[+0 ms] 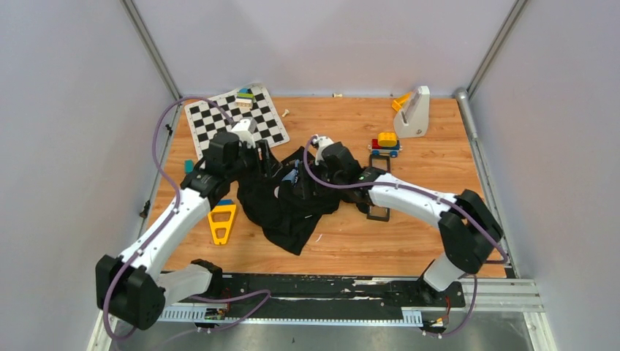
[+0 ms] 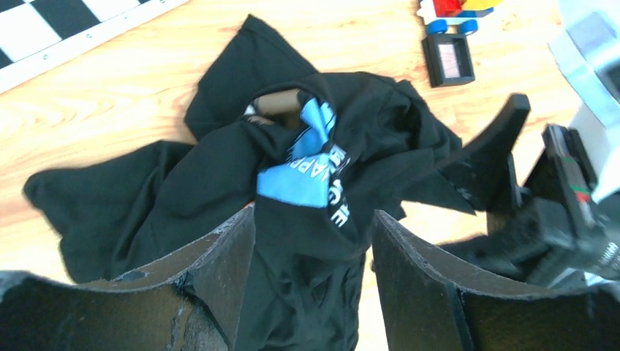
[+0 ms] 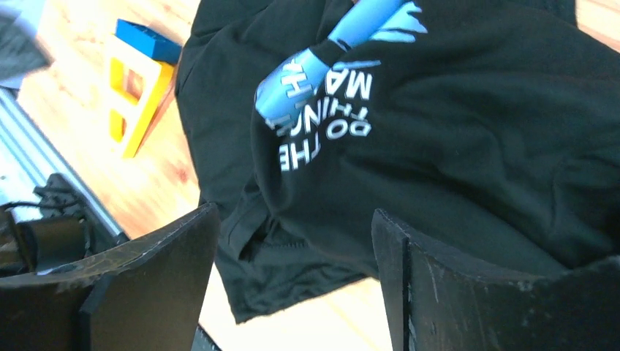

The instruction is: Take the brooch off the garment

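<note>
The garment (image 1: 289, 205), a black T-shirt with a light-blue graphic and white lettering, lies crumpled at the table's middle. My left gripper (image 1: 269, 167) is at its far-left edge. In the left wrist view the gripper (image 2: 314, 216) is open, with a fold of the garment (image 2: 307, 241) standing between the fingers and a strip of table showing beside the right finger. A small coppery-brown piece (image 2: 280, 102), possibly the brooch, shows in a fold near the blue graphic. My right gripper (image 1: 305, 175) hovers over the garment's far side. In its wrist view it (image 3: 296, 216) is open and empty above the lettering (image 3: 322, 124).
A checkerboard mat (image 1: 235, 121) lies at the far left. A yellow triangular frame (image 1: 221, 221) lies left of the garment. A toy car (image 1: 385, 144), a white stand (image 1: 414, 111) and black square frames (image 1: 378, 213) are on the right.
</note>
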`<act>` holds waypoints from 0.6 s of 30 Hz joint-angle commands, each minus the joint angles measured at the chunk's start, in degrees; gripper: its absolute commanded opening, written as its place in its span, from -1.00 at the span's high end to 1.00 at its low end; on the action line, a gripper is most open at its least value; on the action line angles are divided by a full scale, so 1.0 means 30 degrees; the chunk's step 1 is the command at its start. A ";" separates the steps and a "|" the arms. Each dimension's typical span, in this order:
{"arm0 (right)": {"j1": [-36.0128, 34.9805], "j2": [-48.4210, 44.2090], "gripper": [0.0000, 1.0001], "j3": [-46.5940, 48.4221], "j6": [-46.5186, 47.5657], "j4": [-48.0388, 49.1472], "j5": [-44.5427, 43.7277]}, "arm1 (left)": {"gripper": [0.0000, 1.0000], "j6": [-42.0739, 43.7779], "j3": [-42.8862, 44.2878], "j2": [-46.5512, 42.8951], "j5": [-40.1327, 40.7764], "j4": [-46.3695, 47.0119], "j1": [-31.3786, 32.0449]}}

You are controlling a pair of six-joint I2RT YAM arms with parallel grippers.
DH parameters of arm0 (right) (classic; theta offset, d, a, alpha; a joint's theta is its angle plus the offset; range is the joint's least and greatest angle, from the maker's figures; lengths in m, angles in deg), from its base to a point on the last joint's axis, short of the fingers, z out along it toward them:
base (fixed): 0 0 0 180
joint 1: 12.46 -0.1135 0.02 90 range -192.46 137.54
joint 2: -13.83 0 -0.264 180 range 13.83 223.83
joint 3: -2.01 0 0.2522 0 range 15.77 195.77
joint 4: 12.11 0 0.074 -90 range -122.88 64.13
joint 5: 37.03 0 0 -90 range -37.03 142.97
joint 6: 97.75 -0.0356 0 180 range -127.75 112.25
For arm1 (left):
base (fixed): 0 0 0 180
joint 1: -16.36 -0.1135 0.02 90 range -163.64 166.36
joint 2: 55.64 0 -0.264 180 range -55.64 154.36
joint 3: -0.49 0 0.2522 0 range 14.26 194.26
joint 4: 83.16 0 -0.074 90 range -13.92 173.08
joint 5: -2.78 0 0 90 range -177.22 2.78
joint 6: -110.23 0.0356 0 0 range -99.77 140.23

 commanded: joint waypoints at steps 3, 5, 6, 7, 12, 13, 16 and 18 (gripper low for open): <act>-0.0907 0.3012 -0.53 0.2574 -0.1007 0.0911 -0.2695 | -0.34 0.0431 -0.2761 -0.3002 0.1397 -0.0552 -0.0840; -0.0939 0.3879 -0.48 0.3035 -0.1154 0.1001 -0.2710 | -0.33 0.0323 -0.3490 -0.3568 0.1311 -0.0424 -0.1220; -0.0951 0.4237 -0.43 0.3214 -0.1172 0.1027 -0.2669 | -0.32 0.0206 -0.3680 -0.3759 0.1101 -0.0321 -0.1343; -0.0968 0.4549 -0.37 0.3404 -0.1141 0.1059 -0.2558 | -0.31 0.0133 -0.4021 -0.3796 0.0978 -0.0097 -0.1509; -0.0970 0.4125 0.80 0.3312 -0.0500 0.1529 -0.2327 | -0.18 -0.0011 -0.5316 -0.3492 -0.0138 0.1423 -0.1611; -0.0966 0.3572 0.96 0.2820 -0.0336 0.2038 -0.2350 | -0.13 0.0024 -0.5472 -0.3428 -0.0330 0.1921 -0.1605; -0.0980 0.1481 1.00 0.0508 0.0231 0.3928 -0.1792 | -0.08 0.0095 -0.6330 -0.3271 -0.1167 0.2875 -0.1612; -0.0970 0.0379 1.00 -0.0485 0.0585 0.4543 -0.0967 | -0.05 0.0039 -0.6807 -0.3279 -0.1855 0.3604 -0.1613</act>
